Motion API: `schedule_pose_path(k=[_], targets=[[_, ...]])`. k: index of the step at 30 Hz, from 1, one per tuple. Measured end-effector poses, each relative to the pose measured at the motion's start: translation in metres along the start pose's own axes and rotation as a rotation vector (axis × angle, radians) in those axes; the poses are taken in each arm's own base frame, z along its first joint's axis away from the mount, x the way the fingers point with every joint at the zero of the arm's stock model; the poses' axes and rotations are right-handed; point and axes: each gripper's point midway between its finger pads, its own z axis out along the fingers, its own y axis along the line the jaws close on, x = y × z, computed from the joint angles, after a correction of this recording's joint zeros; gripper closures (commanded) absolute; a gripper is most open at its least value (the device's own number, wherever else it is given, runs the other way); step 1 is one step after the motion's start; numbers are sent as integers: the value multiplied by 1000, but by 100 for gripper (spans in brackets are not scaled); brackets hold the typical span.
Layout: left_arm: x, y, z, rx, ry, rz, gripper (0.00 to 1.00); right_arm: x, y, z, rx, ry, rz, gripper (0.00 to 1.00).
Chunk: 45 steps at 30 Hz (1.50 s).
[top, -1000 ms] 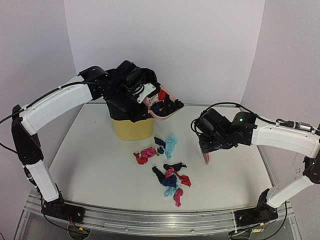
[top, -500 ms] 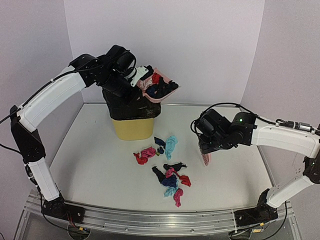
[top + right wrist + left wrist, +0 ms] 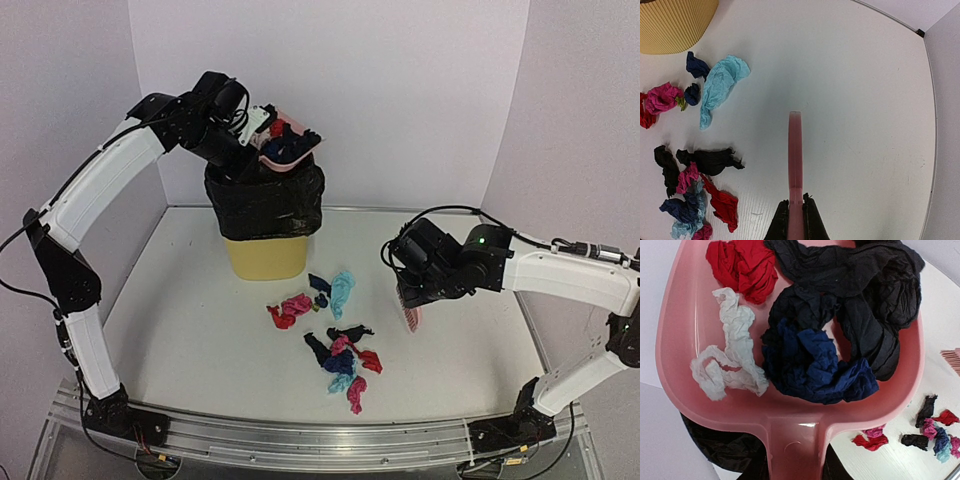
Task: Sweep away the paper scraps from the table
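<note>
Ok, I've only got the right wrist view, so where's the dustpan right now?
Observer: The left hand holds the pink dustpan up over the yellow bin, above its black liner.
Operator: Anything in it?
Observer: Yes, paper scraps: red, pale, navy and black wads.
Operator: And my brush?
Observer: The right hand holds the pink hand brush bristles down, right of the loose scraps on the table.
</note>
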Motion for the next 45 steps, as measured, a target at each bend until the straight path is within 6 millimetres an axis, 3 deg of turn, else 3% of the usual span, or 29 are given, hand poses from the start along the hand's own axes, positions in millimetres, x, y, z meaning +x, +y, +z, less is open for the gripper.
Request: schedule_pose_path(k=[9,13,19,27,37,45], targets=[[28,73,26,-198,108,-24,100,4,3,5,2,18,-13,100],[34,96,27,-292,140,4,100,6,4,8,5,26,-19,100],[30,101,32,-358,133,100,100,10,6,14,14,44,-36,100],[46,95,49,-444,215,376,100,12,8,17,18,54,-48,100],[-5,109,26,-657,161,618,100,17,12,24,21,80,-77,100],[-11,124,23,-787,227,771,100,17,13,26,21,84,-82,100]])
